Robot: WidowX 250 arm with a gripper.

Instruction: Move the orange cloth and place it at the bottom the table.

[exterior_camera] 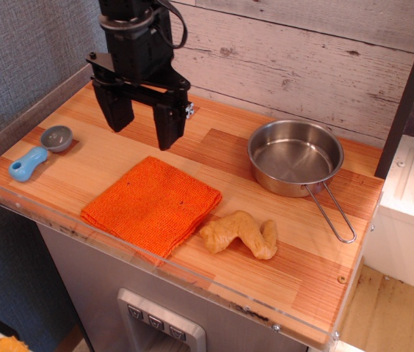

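Note:
The orange cloth [152, 206] lies flat and square near the front edge of the wooden table [302, 242], left of centre. My gripper [143, 130] hangs above and behind the cloth, clear of it. Its two black fingers [169, 126] are spread wide apart and hold nothing.
A steel pan [295, 157] with a wire handle stands at the back right. A tan twisted dough-like lump [239, 234] lies right of the cloth. A blue-handled measuring scoop [40, 152] lies at the left edge. A white plank wall runs behind. A clear rim [119, 253] edges the front.

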